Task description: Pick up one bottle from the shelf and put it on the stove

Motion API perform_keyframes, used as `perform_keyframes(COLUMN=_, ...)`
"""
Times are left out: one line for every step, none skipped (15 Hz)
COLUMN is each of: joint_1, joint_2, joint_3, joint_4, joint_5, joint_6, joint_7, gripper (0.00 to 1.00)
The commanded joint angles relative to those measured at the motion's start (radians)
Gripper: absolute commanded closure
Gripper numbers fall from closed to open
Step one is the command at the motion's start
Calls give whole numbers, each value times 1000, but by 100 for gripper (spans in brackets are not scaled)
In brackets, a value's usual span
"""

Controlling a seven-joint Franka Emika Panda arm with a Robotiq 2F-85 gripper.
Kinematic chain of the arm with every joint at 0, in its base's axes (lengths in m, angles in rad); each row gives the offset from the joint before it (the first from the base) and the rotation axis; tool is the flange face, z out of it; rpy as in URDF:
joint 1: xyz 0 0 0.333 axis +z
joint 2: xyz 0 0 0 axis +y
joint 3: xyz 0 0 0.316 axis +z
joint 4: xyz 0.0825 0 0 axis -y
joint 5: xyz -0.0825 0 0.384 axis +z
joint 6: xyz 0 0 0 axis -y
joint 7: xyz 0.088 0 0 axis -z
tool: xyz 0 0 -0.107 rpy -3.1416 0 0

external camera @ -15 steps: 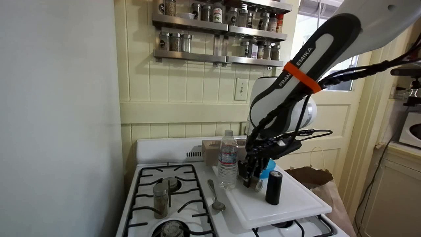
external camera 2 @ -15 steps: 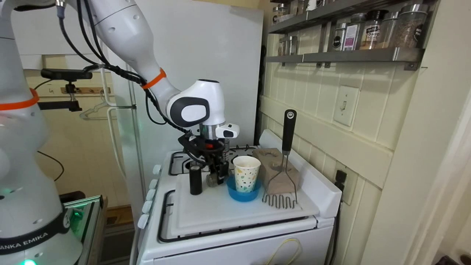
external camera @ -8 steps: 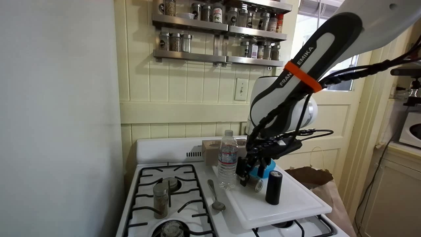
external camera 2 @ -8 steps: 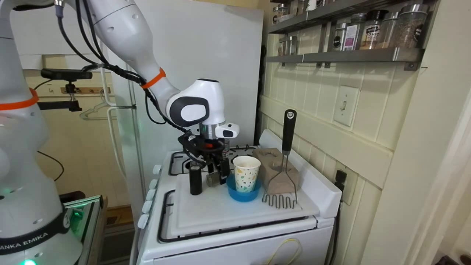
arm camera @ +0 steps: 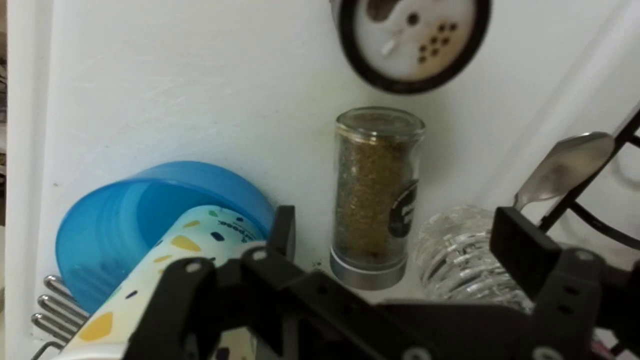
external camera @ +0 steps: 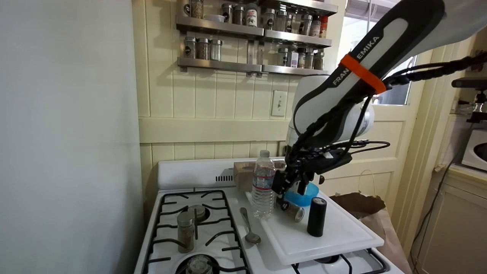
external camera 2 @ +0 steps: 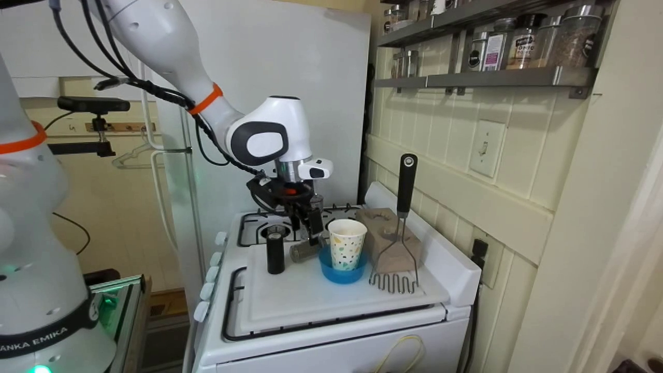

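Note:
A spice jar with brown contents and a silver lid lies on its side on the white board over the stove. In both exterior views the jar is just below my gripper. The jaws stand wide apart, and in the wrist view free space shows on both sides of the jar between the fingers; nothing is held. Another jar stands upright among the burner grates. On the wall, the shelf carries rows of jars.
A clear water bottle stands close beside one finger. A dark cylindrical shaker is near the lying jar. On the gripper's far side are a blue bowl with a paper cup, a masher and a cardboard box. A spoon lies beside the board.
My gripper has opened, let go of the jar and risen slightly. The jar stays lying on the white board.

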Motion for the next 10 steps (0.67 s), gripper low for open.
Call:
perform_keyframes(joint_1=39, joint_2=-150, joint_3=10, joint_4=-68, joint_5=86, joint_6=-93, joint_7=-55, gripper=0)
perform_keyframes(joint_1=56, joint_2=-191, joint_3=8, joint_4=-83, joint_5=119, joint_6=-133, joint_7=-85, gripper=0)
perform_keyframes(joint_1=71, joint_2=-232, joint_3=4, joint_4=-97, joint_5=145, joint_6=-162, joint_7=-108, gripper=0)
perform_keyframes(joint_1=81, joint_2=-293, joint_3=3, joint_4=-118, joint_5=156, joint_6=-194, joint_7=-116, gripper=0)
perform_keyframes(joint_1=83, joint_2=-351, joint_3=5, joint_4=-137, joint_5=147, joint_6=-214, joint_7=-106, gripper=0)
perform_keyframes(joint_1=71, joint_2=-408, joint_3=17, joint_4=-156, joint_5=108, joint_6=-200, joint_7=-66, gripper=0)
perform_keyframes(joint_1=50, joint_2=-459, joint_3=35, joint_4=-171, joint_5=66, joint_6=-172, joint_7=-15, gripper=0)
perform_keyframes(joint_1=42, joint_2=-514, joint_3=41, joint_4=-183, joint_5=52, joint_6=-160, joint_7=6, gripper=0)
perform_keyframes(joint_1=31, joint_2=-571, joint_3=51, joint_4=-194, joint_5=31, joint_6=-157, joint_7=31, gripper=0)
perform_keyframes(joint_1=59, joint_2=-428, joint_3=20, joint_4=-121, joint_5=65, joint_6=-174, joint_7=-21, gripper=0)
